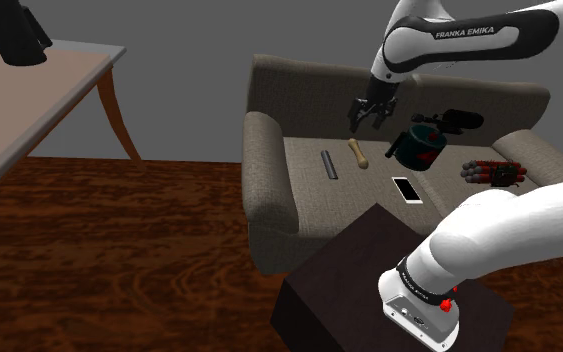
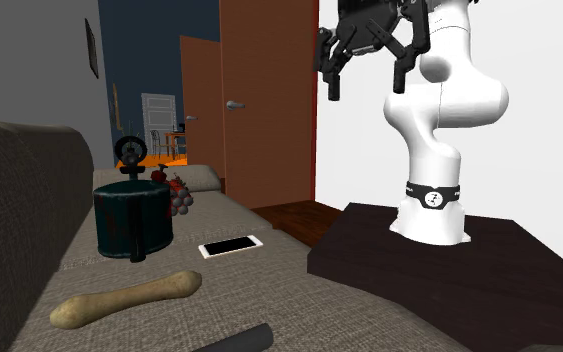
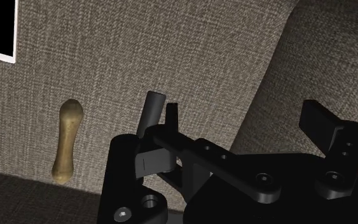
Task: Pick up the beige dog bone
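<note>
Dark wooden flooring [image 1: 119, 260] surrounds a grey-brown fabric sofa [image 1: 264, 170], which serves as the work surface.

Beige dog bone [image 1: 358, 153]: lies flat on the seat cushion, roughly mid-seat, with nothing touching it. On the shoulder view's left, just beside it but apart from it, lies a dark grey bar [image 1: 330, 165]. It is nearly parallel to the bone.

On the shoulder view's right of the bone stands a dark green lidded pot [image 1: 419, 145]. A white-edged phone [image 1: 406, 189] lies nearer the seat's front edge. A red bundle [image 1: 489, 173] rests further right.

Pincer [image 1: 371, 122]: hangs in the air above the seat, near the bone and clear of it. Its fingers are spread wide with nothing between them.

The black stand [image 1: 369, 270] sits on the near side of the sofa.
</note>
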You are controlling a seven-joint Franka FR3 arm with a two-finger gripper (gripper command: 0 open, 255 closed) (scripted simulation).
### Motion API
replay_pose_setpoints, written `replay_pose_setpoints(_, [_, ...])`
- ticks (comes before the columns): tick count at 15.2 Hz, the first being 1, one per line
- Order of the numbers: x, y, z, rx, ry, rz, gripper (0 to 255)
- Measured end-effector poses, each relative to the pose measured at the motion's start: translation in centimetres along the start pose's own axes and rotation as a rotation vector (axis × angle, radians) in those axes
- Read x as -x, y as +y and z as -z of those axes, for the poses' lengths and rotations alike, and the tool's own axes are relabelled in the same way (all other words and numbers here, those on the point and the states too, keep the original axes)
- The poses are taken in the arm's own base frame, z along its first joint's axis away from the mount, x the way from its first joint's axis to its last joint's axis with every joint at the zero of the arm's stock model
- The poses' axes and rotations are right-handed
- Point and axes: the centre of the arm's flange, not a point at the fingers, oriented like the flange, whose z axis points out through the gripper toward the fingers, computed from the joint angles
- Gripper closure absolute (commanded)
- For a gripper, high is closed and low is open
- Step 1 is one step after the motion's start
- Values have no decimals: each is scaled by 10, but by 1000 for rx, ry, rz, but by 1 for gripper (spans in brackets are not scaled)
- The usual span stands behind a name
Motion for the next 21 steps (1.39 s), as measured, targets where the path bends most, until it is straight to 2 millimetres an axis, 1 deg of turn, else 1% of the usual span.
replay_pose_setpoints(1, [-7,12,-6,-3,0,-10,0])
replay_pose_setpoints(4, [-28,34,-28,-13,-1,-38,0])
replay_pose_setpoints(5, [-35,45,-37,-16,-1,-48,0])
replay_pose_setpoints(7, [-50,61,-53,-23,-2,-66,0])
replay_pose_setpoints(9, [-69,79,-68,-29,-2,-85,0])
replay_pose_setpoints(21, [-145,181,-162,-66,-7,-198,0])
